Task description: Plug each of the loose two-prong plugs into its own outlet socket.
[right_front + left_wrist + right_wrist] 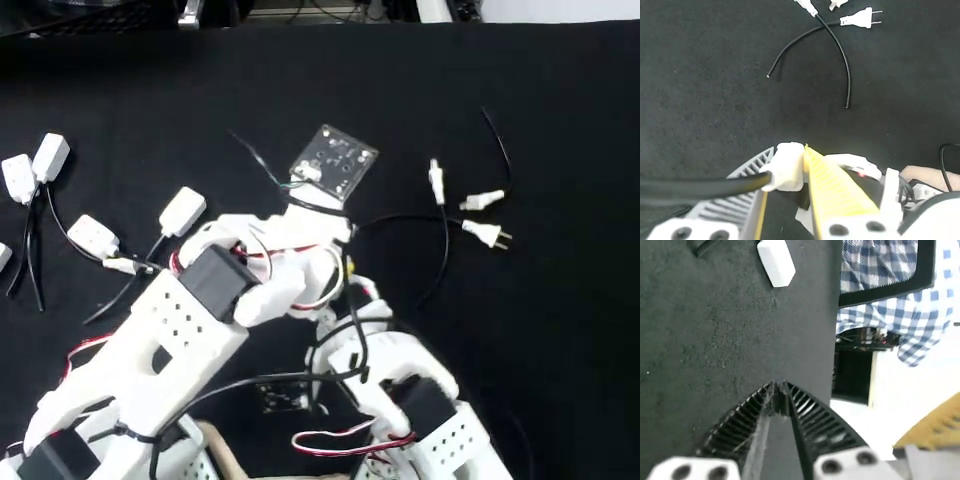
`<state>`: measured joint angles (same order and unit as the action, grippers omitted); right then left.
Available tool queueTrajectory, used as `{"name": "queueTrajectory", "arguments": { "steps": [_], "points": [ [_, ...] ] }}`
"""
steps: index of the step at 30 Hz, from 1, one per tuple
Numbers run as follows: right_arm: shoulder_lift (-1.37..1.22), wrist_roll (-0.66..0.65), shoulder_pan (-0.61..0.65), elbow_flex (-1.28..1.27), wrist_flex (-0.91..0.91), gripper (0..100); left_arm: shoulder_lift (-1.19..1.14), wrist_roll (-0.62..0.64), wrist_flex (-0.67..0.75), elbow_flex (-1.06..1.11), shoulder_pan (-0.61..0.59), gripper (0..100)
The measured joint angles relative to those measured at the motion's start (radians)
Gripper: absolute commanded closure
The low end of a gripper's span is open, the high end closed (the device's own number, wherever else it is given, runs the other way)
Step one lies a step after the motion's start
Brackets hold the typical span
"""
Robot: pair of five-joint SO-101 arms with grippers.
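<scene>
My left gripper (803, 151) is shut on a white plug (788, 166) whose black cable trails back past the grey finger; its prongs are hidden. Beyond it on the black cloth lies a loose two-prong plug (860, 19), with two more plug ends at the frame edge. From above, three loose plugs (486, 235) lie at the right and several white outlet sockets (182, 211) at the left. My right gripper (779, 388) is shut with nothing in it, low over the cloth, a white socket (776, 262) ahead of it. Both arms cross at the table's middle.
Loose black cables (846, 65) curl across the cloth near the plugs. A small dark circuit board (335, 160) sits above the arms' crossing. The table's edge (836, 315) runs close beside the right gripper. Open cloth lies at the far right.
</scene>
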<state>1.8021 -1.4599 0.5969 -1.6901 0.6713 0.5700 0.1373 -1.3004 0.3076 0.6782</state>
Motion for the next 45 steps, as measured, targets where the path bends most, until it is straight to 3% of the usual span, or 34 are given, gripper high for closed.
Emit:
{"name": "queueTrajectory", "arguments": {
  "steps": [13, 20, 25, 45],
  "points": [
    [0.0, -0.196, -0.072, 0.0, -0.087, 98.6, 0.021, -0.006, -0.029, -0.008, 0.005, 97],
    [0.0, -0.216, -0.081, 0.0, -0.089, 98.6, 0.023, -0.009, -0.058, -0.011, 0.008, 97],
    [0.0, -0.249, -0.091, 0.0, -0.106, 98.6, 0.025, -0.08, -0.101, -0.014, 0.028, 97],
    [0.003, -0.253, -0.21, 0.0, -0.233, 98.6, 0.023, -0.098, -0.176, 0.015, 0.11, 97]
  ]
}}
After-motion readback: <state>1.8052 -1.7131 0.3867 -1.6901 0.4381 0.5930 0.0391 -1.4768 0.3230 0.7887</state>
